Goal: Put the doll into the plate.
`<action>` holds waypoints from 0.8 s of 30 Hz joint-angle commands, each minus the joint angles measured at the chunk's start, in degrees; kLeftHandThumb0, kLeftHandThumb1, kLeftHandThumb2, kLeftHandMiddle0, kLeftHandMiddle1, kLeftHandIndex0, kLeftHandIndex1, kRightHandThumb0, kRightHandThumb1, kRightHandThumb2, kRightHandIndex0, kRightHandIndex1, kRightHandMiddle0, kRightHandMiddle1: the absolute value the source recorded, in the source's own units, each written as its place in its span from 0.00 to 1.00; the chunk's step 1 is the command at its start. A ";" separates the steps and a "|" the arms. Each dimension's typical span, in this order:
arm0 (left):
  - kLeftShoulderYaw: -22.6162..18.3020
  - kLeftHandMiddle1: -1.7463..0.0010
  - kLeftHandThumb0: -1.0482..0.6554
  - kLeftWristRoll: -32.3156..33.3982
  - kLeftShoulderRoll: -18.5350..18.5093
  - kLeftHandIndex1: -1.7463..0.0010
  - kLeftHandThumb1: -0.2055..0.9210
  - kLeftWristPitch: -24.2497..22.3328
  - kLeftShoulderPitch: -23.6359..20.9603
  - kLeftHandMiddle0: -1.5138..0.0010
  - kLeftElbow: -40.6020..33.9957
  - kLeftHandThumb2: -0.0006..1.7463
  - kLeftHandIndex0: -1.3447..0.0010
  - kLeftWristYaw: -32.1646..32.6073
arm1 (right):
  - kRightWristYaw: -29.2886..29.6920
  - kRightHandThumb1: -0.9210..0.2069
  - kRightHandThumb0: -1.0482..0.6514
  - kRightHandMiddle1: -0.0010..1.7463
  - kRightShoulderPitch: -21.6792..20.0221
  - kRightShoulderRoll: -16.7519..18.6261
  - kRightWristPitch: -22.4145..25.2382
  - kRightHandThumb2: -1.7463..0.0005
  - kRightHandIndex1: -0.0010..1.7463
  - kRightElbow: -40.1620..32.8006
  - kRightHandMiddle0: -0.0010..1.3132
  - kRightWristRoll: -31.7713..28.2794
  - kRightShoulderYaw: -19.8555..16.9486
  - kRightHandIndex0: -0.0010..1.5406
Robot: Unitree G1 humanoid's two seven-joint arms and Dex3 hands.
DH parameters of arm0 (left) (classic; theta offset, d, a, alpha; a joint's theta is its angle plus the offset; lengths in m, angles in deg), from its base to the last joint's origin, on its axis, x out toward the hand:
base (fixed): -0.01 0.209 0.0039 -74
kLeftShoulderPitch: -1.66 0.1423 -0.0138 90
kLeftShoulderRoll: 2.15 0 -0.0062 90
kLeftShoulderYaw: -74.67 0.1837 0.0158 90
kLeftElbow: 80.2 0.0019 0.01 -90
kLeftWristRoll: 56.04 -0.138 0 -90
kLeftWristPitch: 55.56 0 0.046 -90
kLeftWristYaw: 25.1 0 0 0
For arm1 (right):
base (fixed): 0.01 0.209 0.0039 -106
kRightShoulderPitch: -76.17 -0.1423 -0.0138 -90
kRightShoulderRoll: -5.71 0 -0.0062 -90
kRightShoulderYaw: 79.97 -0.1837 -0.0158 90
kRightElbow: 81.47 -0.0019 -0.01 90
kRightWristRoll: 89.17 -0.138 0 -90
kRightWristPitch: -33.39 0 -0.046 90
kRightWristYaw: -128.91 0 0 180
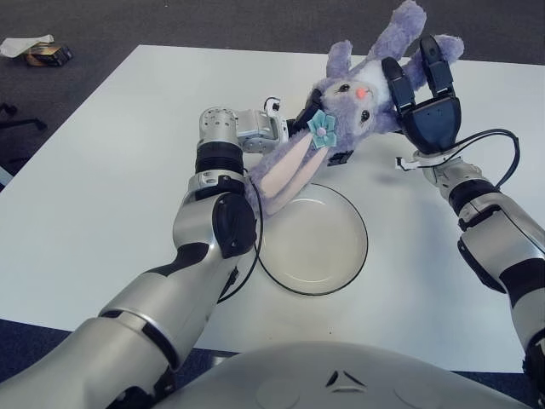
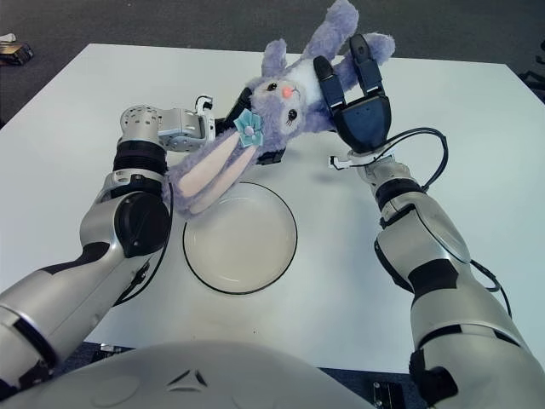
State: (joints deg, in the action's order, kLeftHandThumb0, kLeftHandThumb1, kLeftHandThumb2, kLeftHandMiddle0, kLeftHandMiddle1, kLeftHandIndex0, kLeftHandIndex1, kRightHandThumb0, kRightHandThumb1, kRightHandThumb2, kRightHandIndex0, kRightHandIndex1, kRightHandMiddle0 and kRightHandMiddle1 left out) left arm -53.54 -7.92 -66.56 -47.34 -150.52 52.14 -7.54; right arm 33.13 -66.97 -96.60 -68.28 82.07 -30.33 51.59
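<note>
Doll: purple plush rabbit (image 1: pixel 362 94) held up off the white table (image 1: pixel 102 170), at about 12 to 1 o'clock from the plate; its long pink-lined ear (image 1: pixel 285 170) droops down toward the plate's 10 o'clock rim.
Plate: clear round dish with a dark rim (image 1: pixel 312 239), lying flat on the table in front of the robot, nothing in it.
Right hand: right hand (image 1: pixel 426 98) has its dark fingers (image 1: pixel 393 81) wide open beside the doll's body on the 3 o'clock side, not grasping it.
Left hand: left hand (image 1: pixel 315 128) is tucked under the doll's head at its 9 o'clock side, mostly hidden by the plush; it appears to support or pinch the doll, but how its fingers are set cannot be told.
Step in hand: handover to the right hand, judged from the doll being aloft in the left hand and the right hand open beside it.
Next move: likely close the right hand on the doll, then loosen the left hand.
Caution: the trailing ear could land outside the rim.
</note>
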 commanded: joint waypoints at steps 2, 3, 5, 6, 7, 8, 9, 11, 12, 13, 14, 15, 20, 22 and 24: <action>0.58 0.00 0.36 1.41 6.76 0.00 0.60 -1.71 3.33 0.22 -2.60 0.65 0.63 -0.92 | 0.61 0.24 0.23 0.43 -1.77 0.23 1.37 0.63 0.08 0.94 0.00 0.11 0.05 0.11; 0.97 0.00 0.36 1.37 6.74 0.00 0.60 -2.37 3.58 0.22 -3.00 0.65 0.63 -1.25 | 0.56 0.25 0.24 0.44 -1.78 0.16 1.52 0.62 0.10 1.16 0.00 0.04 -0.02 0.11; 1.38 0.00 0.36 1.32 6.80 0.00 0.60 -3.10 3.88 0.22 -3.55 0.64 0.63 -1.53 | 0.52 0.29 0.26 0.48 -1.78 0.05 1.60 0.59 0.24 1.39 0.00 -0.04 -0.09 0.06; 1.72 0.00 0.36 1.29 6.69 0.00 0.60 -3.73 4.02 0.22 -3.73 0.64 0.63 -1.90 | 0.56 0.30 0.26 0.50 -1.79 0.03 1.70 0.57 0.28 1.46 0.00 -0.08 -0.13 0.04; 1.95 0.00 0.36 1.27 6.62 0.00 0.61 -4.17 4.13 0.21 -3.88 0.64 0.64 -2.15 | 0.60 0.31 0.27 0.53 -1.80 0.02 1.77 0.56 0.33 1.51 0.00 -0.11 -0.15 0.03; 2.22 0.00 0.36 1.24 6.50 0.00 0.61 -4.70 4.24 0.21 -4.01 0.64 0.64 -2.52 | 0.68 0.33 0.28 0.59 -1.82 0.01 1.91 0.55 0.39 1.56 0.00 -0.13 -0.18 0.02; 2.40 0.00 0.37 1.22 6.43 0.00 0.61 -5.04 4.33 0.21 -4.12 0.63 0.64 -2.77 | 0.73 0.34 0.29 0.67 -1.83 0.01 2.00 0.53 0.47 1.59 0.00 -0.15 -0.19 0.01; 3.18 0.00 0.37 1.31 5.96 0.00 0.63 -6.41 4.58 0.21 -4.24 0.62 0.65 -4.22 | 0.85 0.29 0.33 0.79 -1.96 -0.19 2.44 0.55 0.59 1.80 0.11 -0.14 -0.22 0.01; 3.53 0.00 0.37 1.34 5.74 0.00 0.64 -7.00 4.68 0.22 -4.28 0.62 0.66 -4.93 | 0.86 0.28 0.34 0.82 -2.01 -0.28 2.60 0.54 0.65 1.90 0.14 -0.13 -0.22 0.02; 3.92 0.00 0.37 1.34 5.54 0.00 0.65 -7.53 4.77 0.22 -4.34 0.60 0.66 -5.67 | 0.86 0.27 0.36 0.88 -2.05 -0.35 2.66 0.52 0.74 1.97 0.20 -0.09 -0.18 0.02; 4.17 0.00 0.37 1.26 5.42 0.00 0.66 -7.81 4.83 0.23 -4.40 0.59 0.67 -6.21 | 0.87 0.27 0.37 0.92 -2.07 -0.38 2.67 0.50 0.81 2.01 0.23 -0.07 -0.14 0.03; 4.77 0.00 0.37 1.26 5.26 0.00 0.67 -8.26 5.05 0.24 -4.79 0.59 0.68 -7.11 | 0.79 0.27 0.37 0.95 -2.11 -0.49 2.33 0.49 0.86 2.04 0.25 0.02 -0.02 0.04; 7.74 0.00 0.38 0.97 4.58 0.00 0.71 -9.28 6.06 0.25 -6.69 0.56 0.70 -11.04 | -0.38 0.36 0.57 0.99 -2.34 -1.16 -0.05 0.39 0.97 1.99 0.31 0.19 0.36 0.17; 9.16 0.00 0.38 0.77 4.39 0.00 0.71 -9.38 6.64 0.26 -7.98 0.55 0.70 -12.30 | -1.11 0.42 0.59 0.99 -2.44 -1.55 -1.83 0.34 0.96 1.75 0.34 0.19 0.53 0.24; 10.01 0.00 0.38 0.58 4.26 0.00 0.72 -9.38 7.02 0.26 -8.71 0.55 0.71 -13.12 | -1.55 0.51 0.61 1.00 -2.51 -1.76 -2.85 0.29 0.91 1.64 0.38 0.14 0.57 0.35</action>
State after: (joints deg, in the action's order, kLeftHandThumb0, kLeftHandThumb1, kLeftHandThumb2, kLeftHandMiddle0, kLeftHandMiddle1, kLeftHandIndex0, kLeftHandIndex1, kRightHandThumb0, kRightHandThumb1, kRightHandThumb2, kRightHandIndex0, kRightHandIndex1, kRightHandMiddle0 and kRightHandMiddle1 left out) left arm -45.07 -7.78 -67.26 -55.29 -146.33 45.47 -17.35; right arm 33.18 -68.38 -97.09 -69.65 83.73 -30.14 51.94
